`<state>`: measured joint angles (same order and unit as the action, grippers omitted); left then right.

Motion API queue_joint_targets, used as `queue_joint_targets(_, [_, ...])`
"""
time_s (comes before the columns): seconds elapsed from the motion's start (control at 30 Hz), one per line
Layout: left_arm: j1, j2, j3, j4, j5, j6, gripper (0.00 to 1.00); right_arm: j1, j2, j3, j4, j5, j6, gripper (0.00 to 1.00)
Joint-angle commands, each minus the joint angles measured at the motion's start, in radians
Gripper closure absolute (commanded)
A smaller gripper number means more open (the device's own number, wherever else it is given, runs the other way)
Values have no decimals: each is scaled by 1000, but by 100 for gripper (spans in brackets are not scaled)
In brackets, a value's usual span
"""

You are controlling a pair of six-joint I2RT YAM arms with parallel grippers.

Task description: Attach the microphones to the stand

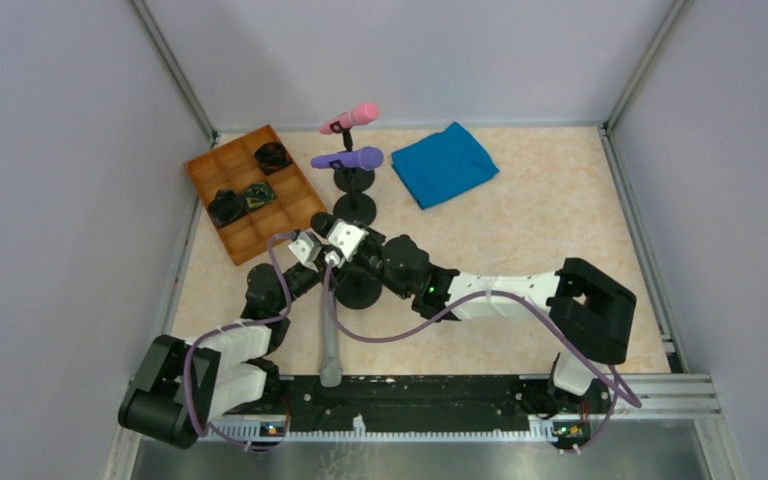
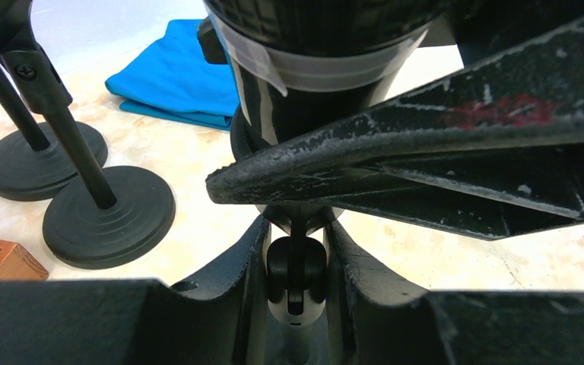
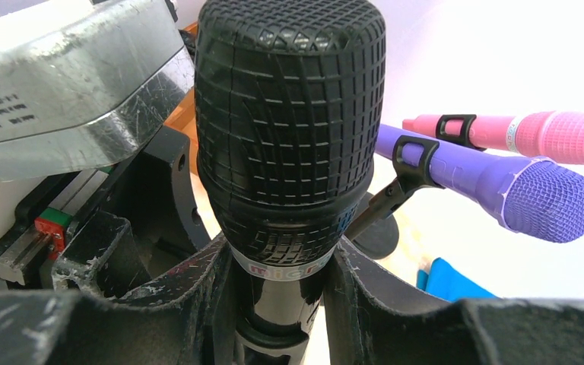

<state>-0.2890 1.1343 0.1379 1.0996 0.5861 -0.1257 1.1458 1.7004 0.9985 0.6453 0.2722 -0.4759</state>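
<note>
My right gripper [image 3: 277, 304] is shut on the body of a black microphone [image 3: 289, 129], held upright just below its mesh head. My left gripper [image 2: 295, 251] is shut on the clip joint [image 2: 296, 270] at the top of the third stand, right under the black microphone [image 2: 312, 46]. In the top view both grippers [image 1: 305, 247] [image 1: 345, 240] meet above that stand's black base [image 1: 360, 290]. A pink microphone [image 1: 355, 118] and a purple microphone [image 1: 350, 158] sit clipped on their own stands behind; both also show in the right wrist view [image 3: 525, 135] [image 3: 502, 182].
An orange compartment tray [image 1: 250, 235] with several dark items lies at the back left. A folded blue cloth [image 1: 445, 163] lies at the back right. The two other stand bases [image 2: 110, 217] [image 2: 42, 160] stand close behind my grippers.
</note>
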Motion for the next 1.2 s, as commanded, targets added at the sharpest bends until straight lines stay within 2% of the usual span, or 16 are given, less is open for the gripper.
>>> queue_joint_targets(0.0, [70,-13,-9,57,-183,46,100,-27,154,-125,-642,29,-30,100])
queue_joint_targets(0.33, [70,-9,-7,57,-177,47,100,-29,155,-121,-642,27,-26,100])
queue_joint_targets(0.53, [70,4,7,47,-134,52,100,-23,106,-58,-642,36,-29,100])
queue_joint_targets(0.67, [70,12,17,35,-109,57,100,-6,80,26,-642,36,-47,87])
queue_joint_targets(0.8, [70,16,22,27,-92,61,100,7,60,83,-606,22,-48,78])
queue_joint_targets(1.0, [70,27,28,26,-75,63,100,11,-1,62,-472,-27,-4,64])
queue_joint_targets(1.07, [70,31,31,26,-70,62,100,11,-24,42,-419,-48,15,56])
queue_joint_targets(1.17, [70,37,34,24,-58,64,100,12,-50,25,-354,-67,34,50])
